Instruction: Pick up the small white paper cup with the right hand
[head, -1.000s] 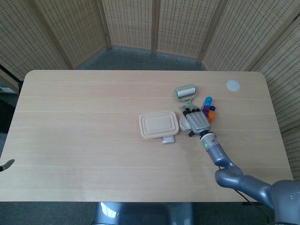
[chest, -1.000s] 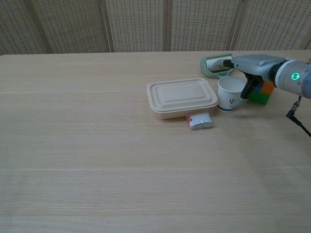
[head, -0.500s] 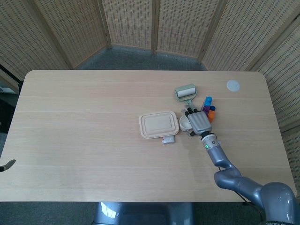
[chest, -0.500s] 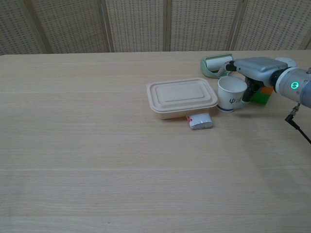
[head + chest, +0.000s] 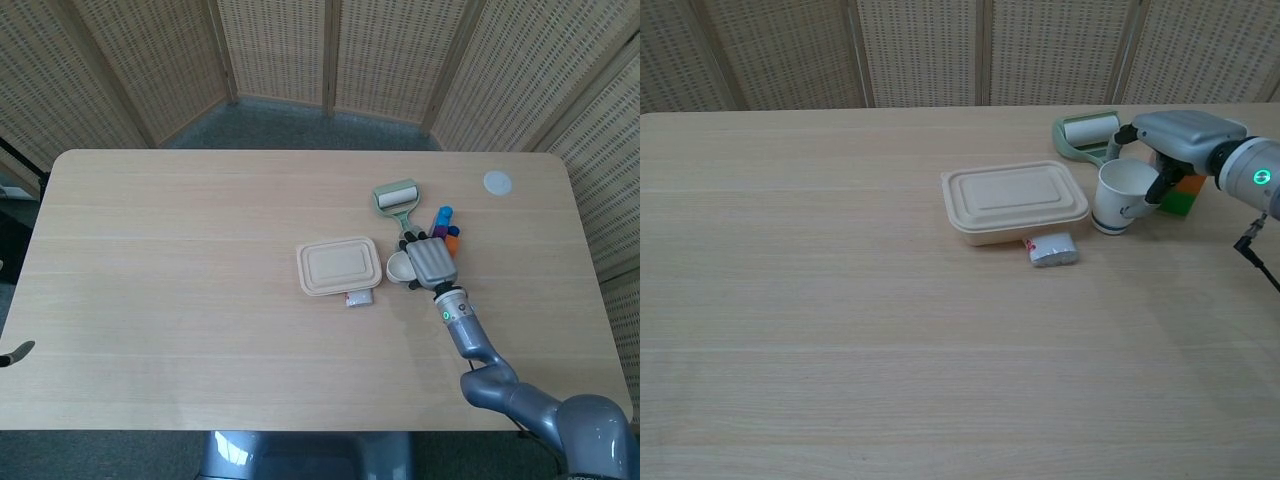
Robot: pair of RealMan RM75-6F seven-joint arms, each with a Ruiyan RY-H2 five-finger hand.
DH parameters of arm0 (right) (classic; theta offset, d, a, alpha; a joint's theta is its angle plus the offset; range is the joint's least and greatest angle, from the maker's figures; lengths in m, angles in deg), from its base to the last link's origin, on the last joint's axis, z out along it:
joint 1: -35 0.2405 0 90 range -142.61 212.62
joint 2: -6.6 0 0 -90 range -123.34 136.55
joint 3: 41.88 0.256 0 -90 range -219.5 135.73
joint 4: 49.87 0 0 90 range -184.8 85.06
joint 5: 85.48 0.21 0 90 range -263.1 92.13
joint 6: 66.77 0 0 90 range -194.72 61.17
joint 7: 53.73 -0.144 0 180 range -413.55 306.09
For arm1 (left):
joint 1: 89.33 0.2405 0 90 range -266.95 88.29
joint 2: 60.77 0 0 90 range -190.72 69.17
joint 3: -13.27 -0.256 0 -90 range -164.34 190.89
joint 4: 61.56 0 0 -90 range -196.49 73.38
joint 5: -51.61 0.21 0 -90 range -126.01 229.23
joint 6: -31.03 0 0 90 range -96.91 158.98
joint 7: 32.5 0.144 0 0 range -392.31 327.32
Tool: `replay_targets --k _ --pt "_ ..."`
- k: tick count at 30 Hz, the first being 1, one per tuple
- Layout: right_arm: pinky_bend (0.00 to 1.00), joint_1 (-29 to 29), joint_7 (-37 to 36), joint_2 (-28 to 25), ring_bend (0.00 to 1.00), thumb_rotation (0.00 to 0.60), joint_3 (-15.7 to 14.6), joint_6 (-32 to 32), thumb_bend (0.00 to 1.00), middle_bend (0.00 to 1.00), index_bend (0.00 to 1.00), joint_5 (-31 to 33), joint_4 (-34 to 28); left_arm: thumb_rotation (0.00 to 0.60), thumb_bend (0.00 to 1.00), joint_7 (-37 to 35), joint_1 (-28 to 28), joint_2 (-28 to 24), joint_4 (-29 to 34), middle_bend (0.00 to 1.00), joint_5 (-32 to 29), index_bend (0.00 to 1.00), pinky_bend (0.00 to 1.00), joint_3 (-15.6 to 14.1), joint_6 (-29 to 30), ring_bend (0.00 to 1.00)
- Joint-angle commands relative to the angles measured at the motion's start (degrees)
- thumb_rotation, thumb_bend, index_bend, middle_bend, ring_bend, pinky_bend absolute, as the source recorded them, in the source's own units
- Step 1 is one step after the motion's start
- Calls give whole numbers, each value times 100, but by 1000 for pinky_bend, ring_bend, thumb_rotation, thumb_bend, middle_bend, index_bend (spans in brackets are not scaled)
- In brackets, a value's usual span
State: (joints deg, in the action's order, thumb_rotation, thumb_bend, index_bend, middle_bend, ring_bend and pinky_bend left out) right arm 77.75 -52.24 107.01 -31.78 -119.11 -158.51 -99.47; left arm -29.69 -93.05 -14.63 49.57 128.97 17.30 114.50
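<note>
The small white paper cup [image 5: 1120,196] stands tilted on the table just right of a beige lidded box, and from the head view the cup [image 5: 398,266] shows its open mouth. My right hand [image 5: 1175,138] reaches over it from the right, with fingers [image 5: 1162,183] curled around its rim and side, gripping it. In the head view the right hand [image 5: 430,259] covers the cup's right half. Only a dark sliver [image 5: 12,352] at the left edge hints at my left hand, and only one of its fingers shows.
The beige lidded box [image 5: 1014,200] lies directly left of the cup, with a small white packet [image 5: 1053,250] in front of it. A green lint roller [image 5: 1085,132] lies behind, coloured blocks [image 5: 1185,196] sit under the hand, and a white disc [image 5: 497,182] lies far right.
The right hand's fingers closed around the cup. The cup shifted slightly right and tipped from upright to tilted.
</note>
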Motion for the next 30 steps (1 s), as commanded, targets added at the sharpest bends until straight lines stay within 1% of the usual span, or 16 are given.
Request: replay_targets --k 1,4,7,10,14,19,23,28,30 --pt "507 -39 16 -68 160 600 -1 -88 0 279 434 -54 -110 600 0 2 -4 2 5 0 0 0 0 -6 -14 0" --pt "507 -93 99 -232 160 600 1 -248 0 280 431 -129 -362 600 0 9 -11 8 5 0 -2 0 0 -4 -21 0" --pt "506 -156 233 -493 160 600 33 -430 0 280 429 -182 -759 600 0 -23 -18 2 5 0 3 0 0 -4 -38 0" --pt "507 -214 439 -827 159 600 129 -612 0 279 428 -171 -1293 600 0 -78 -19 -16 14 0 17 0 0 -6 -48 0" --pt "507 -274 864 -1406 160 600 285 -852 0 275 423 -154 -2218 600 0 -166 -12 -53 22 0 50 0 0 -5 -35 0" --pt "507 -290 1427 -2149 160 600 546 -1043 0 269 418 -54 -3405 600 0 -264 -10 -90 25 0 81 0 0 -3 -34 0" --pt "507 -244 1746 -2630 160 600 803 -1075 0 263 412 146 -4208 600 0 -307 -7 -110 32 0 96 0 0 -6 -34 0" --pt "508 -135 2101 -3085 160 600 1096 -1085 0 260 406 440 -4950 600 0 -317 1 -123 51 0 143 0 0 -19 -17 0" --pt "507 -96 2204 -3196 160 600 1166 -1095 0 259 404 524 -5121 600 0 -311 1 -121 51 0 148 0 0 -28 -25 0"
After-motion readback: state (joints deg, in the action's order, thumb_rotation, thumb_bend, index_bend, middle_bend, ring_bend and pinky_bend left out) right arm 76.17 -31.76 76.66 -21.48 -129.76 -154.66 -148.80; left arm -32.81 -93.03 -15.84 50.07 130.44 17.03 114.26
